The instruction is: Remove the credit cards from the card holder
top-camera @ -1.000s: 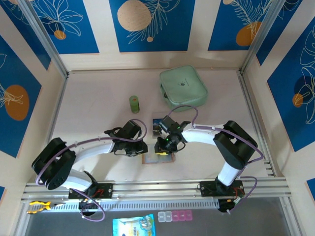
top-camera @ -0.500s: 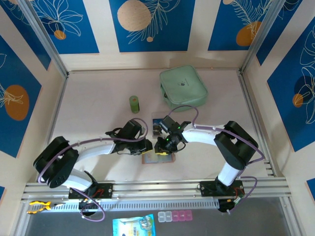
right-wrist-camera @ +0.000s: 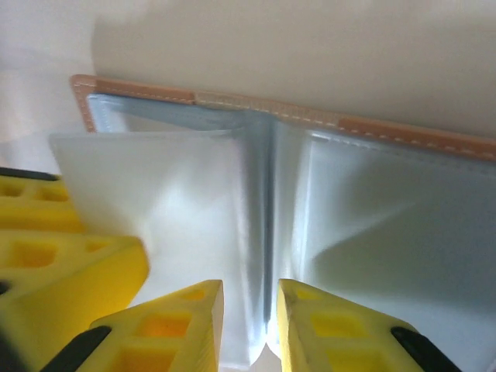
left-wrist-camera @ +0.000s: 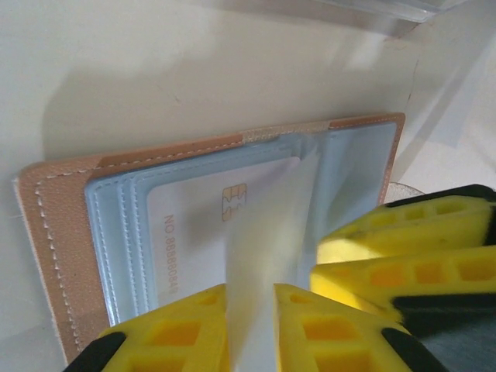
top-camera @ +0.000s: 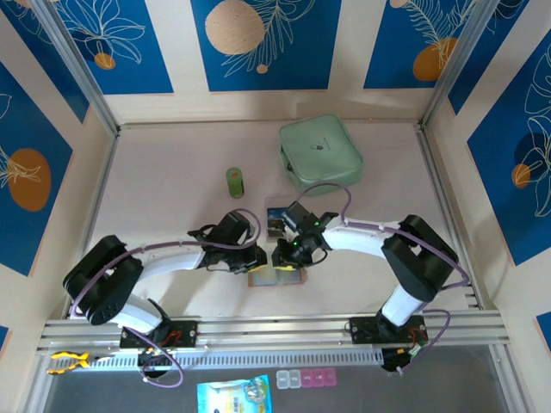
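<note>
Where the card holder [right-wrist-camera: 372,201] lies open on the table [top-camera: 172,189] before you, your left gripper [left-wrist-camera: 249,298] is part open around a pale sheet [right-wrist-camera: 139,194] standing from it, your right gripper [right-wrist-camera: 252,291] is part open over its middle fold, and one chip card [left-wrist-camera: 194,225] sits pocketed.

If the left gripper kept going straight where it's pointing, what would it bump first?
Most likely the pale card tucked in the open card holder, right ahead of the left gripper; depth is hard to judge.

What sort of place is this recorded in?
Probably a purpose-built robot test booth: blue leaf-print wall panels in aluminium framing enclose a pale tabletop, with a slotted metal mounting rail along its near edge.
</note>
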{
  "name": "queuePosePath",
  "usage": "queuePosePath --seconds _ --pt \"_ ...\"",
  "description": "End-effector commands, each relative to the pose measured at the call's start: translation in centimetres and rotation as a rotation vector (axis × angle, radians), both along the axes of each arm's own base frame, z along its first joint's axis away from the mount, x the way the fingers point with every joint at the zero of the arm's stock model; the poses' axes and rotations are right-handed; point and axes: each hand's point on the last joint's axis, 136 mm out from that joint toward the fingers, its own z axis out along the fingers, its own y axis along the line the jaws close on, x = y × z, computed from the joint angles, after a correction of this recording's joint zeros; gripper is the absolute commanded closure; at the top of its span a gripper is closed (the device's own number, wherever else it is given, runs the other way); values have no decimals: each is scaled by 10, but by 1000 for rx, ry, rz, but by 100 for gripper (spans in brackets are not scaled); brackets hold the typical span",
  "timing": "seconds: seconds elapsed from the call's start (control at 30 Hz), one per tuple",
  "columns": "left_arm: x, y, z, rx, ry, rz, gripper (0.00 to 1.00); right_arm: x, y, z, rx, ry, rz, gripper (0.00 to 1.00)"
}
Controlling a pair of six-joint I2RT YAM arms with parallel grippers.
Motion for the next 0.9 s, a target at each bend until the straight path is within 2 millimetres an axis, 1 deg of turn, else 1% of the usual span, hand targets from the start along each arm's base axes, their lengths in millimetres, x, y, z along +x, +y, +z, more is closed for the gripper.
queuePosePath --seconds 0.0,0.27,0.47,0.67,0.87 --pt "-2 -8 9 -28 -2 -16 80 1 -9 16 5 -24 -22 73" --pt "1 -21 21 -37 -20 -35 80 7 -27 35 20 -64 -56 73" --pt "1 -35 21 -33 -19 -60 80 11 -41 45 42 -87 -89 73" --pt "1 -56 22 -35 -15 -93 79 12 -54 51 62 -101 -114 73" --pt "3 -77 19 -36 -7 -126 75 10 -65 54 82 -104 -134 73"
